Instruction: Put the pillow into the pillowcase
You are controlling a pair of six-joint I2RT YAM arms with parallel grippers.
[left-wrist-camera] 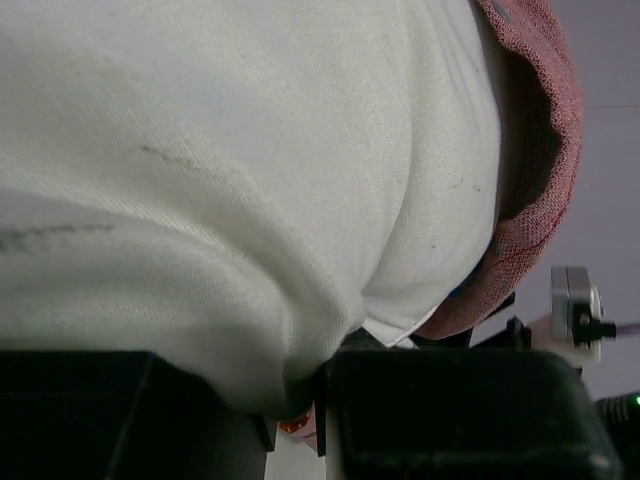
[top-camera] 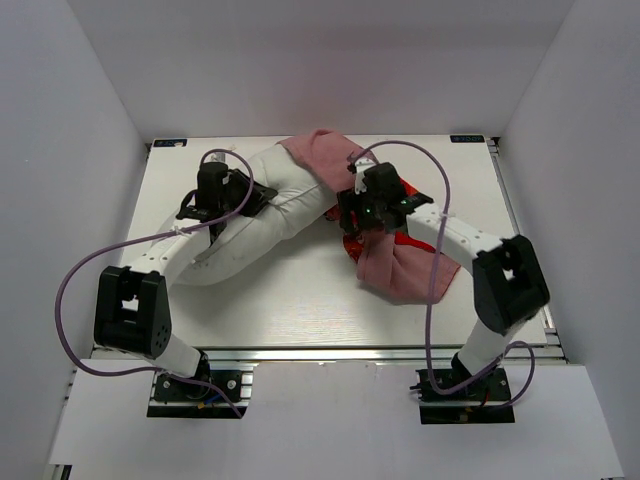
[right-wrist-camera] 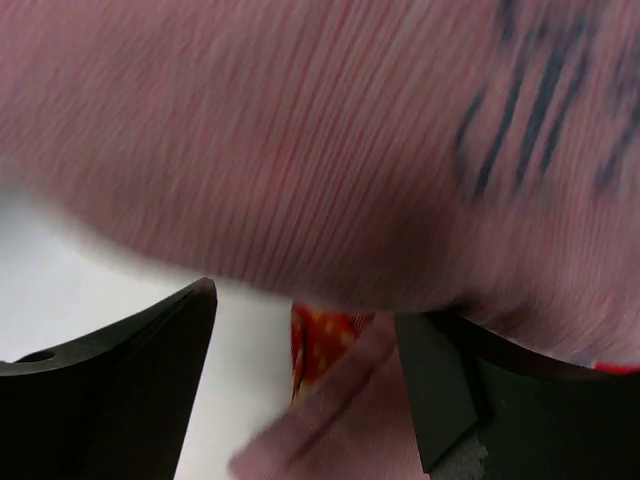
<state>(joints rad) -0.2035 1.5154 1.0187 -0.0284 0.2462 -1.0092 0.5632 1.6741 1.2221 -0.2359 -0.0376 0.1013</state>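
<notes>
Pillow tip capped, rest still bare

L pincer point(left-wrist-camera: 298, 405) is clamped on a pillow point(top-camera: 250, 225) fold, prob. to steady it mid-desk point(top-camera: 300, 310). R pincer point(right-wrist-camera: 300, 390) has jaws apart w/ pillowcase point(top-camera: 400, 270) cloth between, likely set to tug the mouth further over the pillow's top-centre end. No legible writing; print is blurred.

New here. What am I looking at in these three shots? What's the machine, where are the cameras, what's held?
Two robot arms, bolted at the table's near edge. The wide picture is from a fixed overhead camera; the close-ups are from a camera on each wrist. On the table lie a white pillow and a pink-red pillowcase, draped over the pillow's far end. The left hand looks shut on pillow fabric. The right hand is open, its fingers spread by the blurred pillowcase.
</notes>
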